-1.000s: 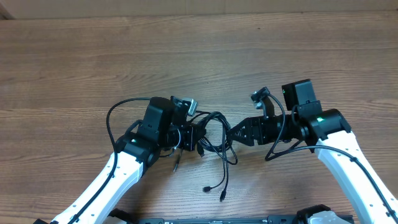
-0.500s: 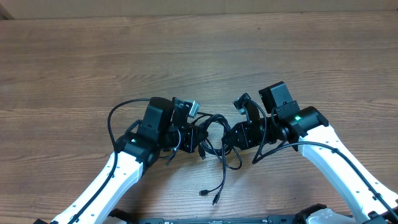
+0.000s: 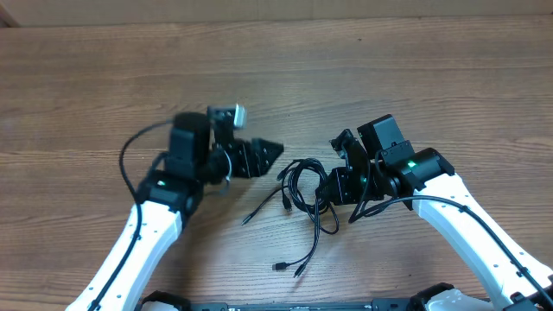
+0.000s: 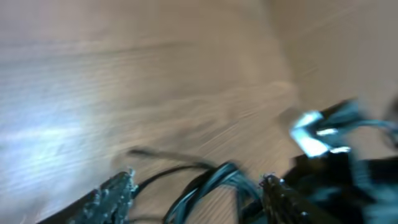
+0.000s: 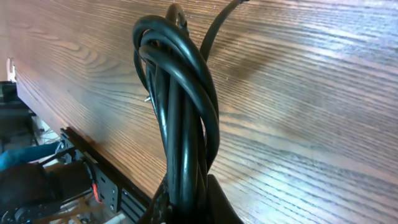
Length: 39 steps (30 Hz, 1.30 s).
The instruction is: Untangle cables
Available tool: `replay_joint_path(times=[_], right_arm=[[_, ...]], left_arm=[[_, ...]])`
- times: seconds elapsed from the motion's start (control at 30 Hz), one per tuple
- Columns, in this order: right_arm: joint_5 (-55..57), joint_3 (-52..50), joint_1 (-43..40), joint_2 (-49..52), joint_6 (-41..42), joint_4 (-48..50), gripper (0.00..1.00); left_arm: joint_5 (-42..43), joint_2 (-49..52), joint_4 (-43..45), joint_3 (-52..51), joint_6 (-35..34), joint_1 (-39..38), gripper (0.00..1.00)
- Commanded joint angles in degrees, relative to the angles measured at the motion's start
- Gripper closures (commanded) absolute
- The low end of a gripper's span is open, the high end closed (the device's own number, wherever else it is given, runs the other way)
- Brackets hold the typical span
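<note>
No writing, label, brand or number could be read anywhere, neither on the cables (image 5: 183,124) nor on the table (image 3: 276,69).

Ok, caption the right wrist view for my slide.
Right tool shut on looped black cables, wood table behind.

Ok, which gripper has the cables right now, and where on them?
The right gripper is shut on the cables, pinching the bunched loops at the right side of the tangle. The left gripper is open, clear of them, and holds nothing.
</note>
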Motion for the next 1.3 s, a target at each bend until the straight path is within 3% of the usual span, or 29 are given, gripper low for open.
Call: replay_joint_path(times=[0.0, 0.07, 0.13, 0.27, 0.43, 0.8, 1.0, 1.27], right_arm=[[-2.51, -0.2, 0.07, 0.17, 1.05, -0.09, 0.96], [-2.86, -0.2, 0.07, 0.17, 1.05, -0.72, 0.96], [-2.84, -0.2, 0.07, 0.17, 1.05, -1.44, 0.96], [-3.13, -0.2, 0.07, 0.17, 1.07, -2.45, 0.96], [-7.28, -0.2, 0.07, 0.17, 1.07, -2.8, 0.96], [-9.44, -0.2, 0.07, 0.17, 2.38, -2.93, 0.96], [-11.02, -0.2, 0.07, 0.17, 2.34, -3.65, 0.96], [-10.99, -0.2, 0.07, 0.17, 2.36, -3.76, 0.96]], left_arm=[[9.31, -1.01, -0.15, 1.25, 8.26, -0.33, 0.34], [7.23, -1.01, -3.54, 1.25, 15.63, -1.57, 0.28], [0.79, -0.98, -7.41, 1.25, 18.45, -2.84, 0.23], [-11.98, -0.98, -10.97, 1.25, 18.64, -6.19, 0.24], [-18.88, -0.98, -8.39, 1.25, 20.48, -12.41, 0.35], [-43.58, -0.83, -9.25, 1.25, 18.32, -24.7, 0.35], [-48.39, 0.2, -9.75, 1.25, 18.27, -24.98, 0.38], [-44.74, 3.32, -9.51, 1.25, 18.27, -24.98, 0.38]])
